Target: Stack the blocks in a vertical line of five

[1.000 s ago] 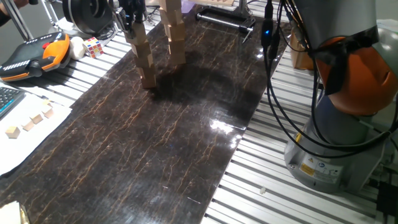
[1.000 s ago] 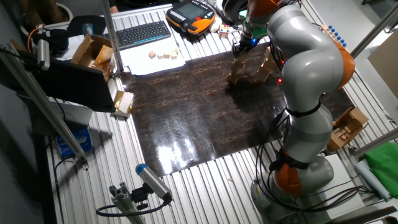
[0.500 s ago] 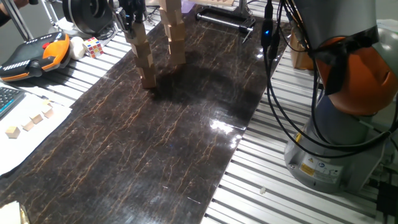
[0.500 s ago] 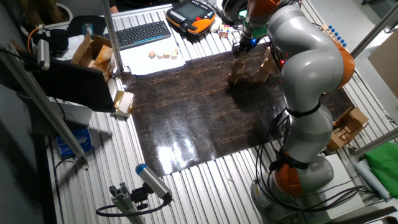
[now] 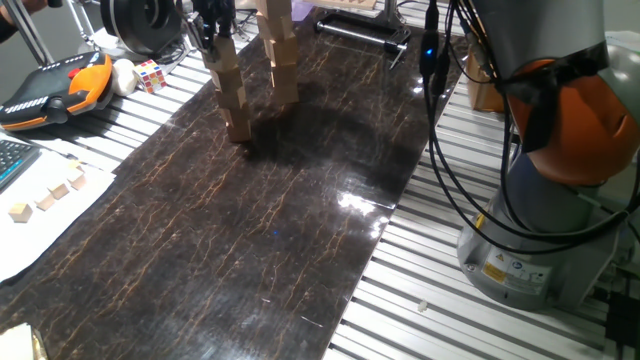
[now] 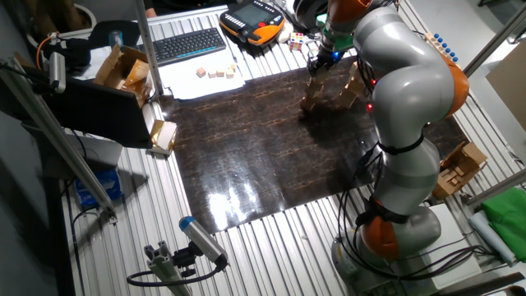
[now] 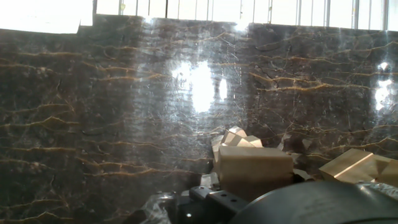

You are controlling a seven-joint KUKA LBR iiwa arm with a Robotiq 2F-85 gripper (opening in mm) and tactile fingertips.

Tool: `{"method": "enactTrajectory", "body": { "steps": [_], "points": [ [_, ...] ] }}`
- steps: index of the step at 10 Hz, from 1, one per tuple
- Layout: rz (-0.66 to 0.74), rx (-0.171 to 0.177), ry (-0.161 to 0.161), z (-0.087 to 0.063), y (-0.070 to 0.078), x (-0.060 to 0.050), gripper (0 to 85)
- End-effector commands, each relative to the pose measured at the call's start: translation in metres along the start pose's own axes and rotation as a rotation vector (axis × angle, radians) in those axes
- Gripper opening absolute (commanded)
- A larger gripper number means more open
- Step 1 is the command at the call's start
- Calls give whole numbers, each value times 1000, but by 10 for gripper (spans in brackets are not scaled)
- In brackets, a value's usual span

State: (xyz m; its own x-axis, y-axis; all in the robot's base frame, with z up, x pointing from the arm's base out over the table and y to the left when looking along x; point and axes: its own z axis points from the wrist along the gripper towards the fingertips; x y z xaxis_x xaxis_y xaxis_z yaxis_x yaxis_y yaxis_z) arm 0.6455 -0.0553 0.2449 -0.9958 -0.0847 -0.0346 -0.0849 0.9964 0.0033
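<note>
A leaning stack of several pale wooden blocks (image 5: 236, 98) stands at the far left of the dark mat (image 5: 250, 250). It also shows in the other fixed view (image 6: 312, 92). My gripper (image 5: 214, 30) is at the top of this stack, its fingers on either side of the top block (image 7: 255, 163), and it looks shut on it. A second stack of blocks (image 5: 282, 60) stands just to the right, apart from the first, and its top shows in the hand view (image 7: 351, 167). The upper end of the second stack is cut off by the frame edge.
A Rubik's cube (image 5: 150, 75) and an orange teach pendant (image 5: 60, 85) lie left of the mat. Tiny pale cubes on white paper (image 5: 48, 198) lie nearer the front left. Black cables (image 5: 440, 130) hang by the robot base (image 5: 560, 200) on the right.
</note>
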Motion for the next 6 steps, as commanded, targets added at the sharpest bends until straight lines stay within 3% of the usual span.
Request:
{"method": "enactTrajectory", "body": {
  "steps": [1, 6],
  "points": [
    [2, -2, 0, 0, 0, 0, 17],
    [11, -8, 3, -1, -1, -1, 27]
  ]
}}
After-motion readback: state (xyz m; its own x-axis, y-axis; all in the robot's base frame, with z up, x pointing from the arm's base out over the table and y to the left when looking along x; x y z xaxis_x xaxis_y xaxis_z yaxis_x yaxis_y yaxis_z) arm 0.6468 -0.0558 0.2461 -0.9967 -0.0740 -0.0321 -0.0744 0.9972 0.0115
